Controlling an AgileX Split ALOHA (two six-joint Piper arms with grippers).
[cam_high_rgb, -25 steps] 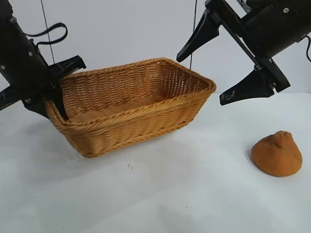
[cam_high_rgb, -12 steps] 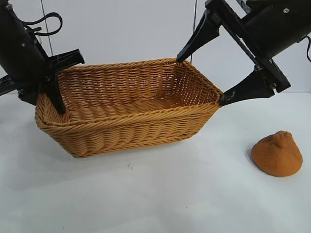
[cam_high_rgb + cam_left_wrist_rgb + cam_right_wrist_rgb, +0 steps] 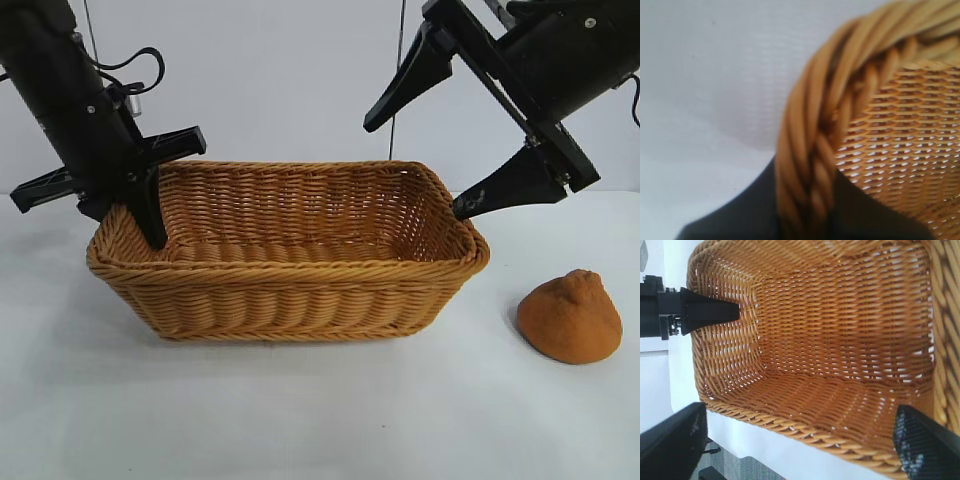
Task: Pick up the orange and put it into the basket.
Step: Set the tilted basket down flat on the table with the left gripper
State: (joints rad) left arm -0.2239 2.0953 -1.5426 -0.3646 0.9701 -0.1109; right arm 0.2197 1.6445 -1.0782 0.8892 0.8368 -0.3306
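- The orange sat on the white table at the right side of the exterior view, well apart from the basket and untouched by either arm.
- The right gripper hung above the right end of the basket with its fingers spread wide and nothing between them; one fingertip hovered near the basket's right rim.
- From those open fingers the orange lay lower and farther to the right, out over bare table and nearer the camera, so the right arm was plainly the closer one for the pick.
- The orange looked like a rounded dome with a knob on top and no real long axis, so my judgement was that a grasp from above across its width would suit, with the wide spread of the fingers already roomy enough.
- The left gripper was at the far left end of the basket, its fingers clamped on the braided rim; the left wrist view showed the rim running between the two dark fingers.
- That hold left the left arm busy and on the wrong side of the basket from the orange.
- The basket was empty inside, standing between the two arms, so the drop point lay to the left of the orange, a short carry back over the right rim.
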